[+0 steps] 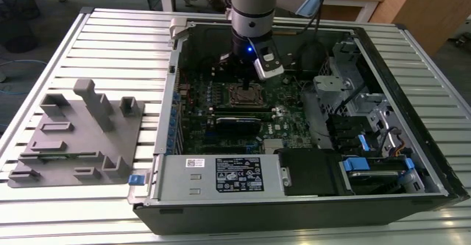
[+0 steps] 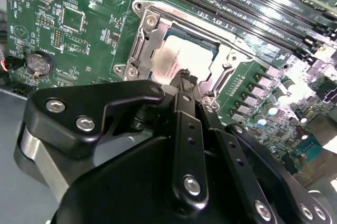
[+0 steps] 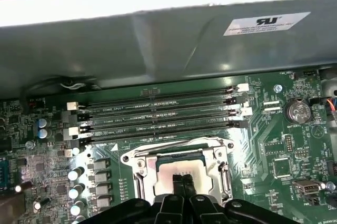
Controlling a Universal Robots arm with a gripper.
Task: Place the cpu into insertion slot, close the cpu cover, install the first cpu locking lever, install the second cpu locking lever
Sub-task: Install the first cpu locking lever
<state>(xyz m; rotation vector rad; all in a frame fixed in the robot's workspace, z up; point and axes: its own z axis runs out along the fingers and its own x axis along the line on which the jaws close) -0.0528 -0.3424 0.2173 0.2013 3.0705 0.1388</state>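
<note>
The cpu [image 2: 176, 56] [image 3: 171, 172], a square chip with a dull silver top, lies in the insertion slot [image 1: 245, 95] on the green board. The cpu cover [image 2: 149, 34] [image 3: 177, 153], a silvery frame with a square cutout, lies flat around it. My gripper [image 2: 184, 78] [image 3: 182, 183] [image 1: 246, 86] stands straight above the chip. Its two black fingertips are pressed together at the chip's top, with nothing between them. Thin metal levers [image 3: 227, 177] run along the sides of the socket; how they are latched I cannot tell.
Several long black memory slots [image 3: 158, 113] run beside the socket. The open computer case [image 1: 171, 145] walls in the board, with a drive cage [image 1: 353, 101] at the exterior view's right. A grey fixture block [image 1: 77, 134] sits on the slatted table at the exterior view's left.
</note>
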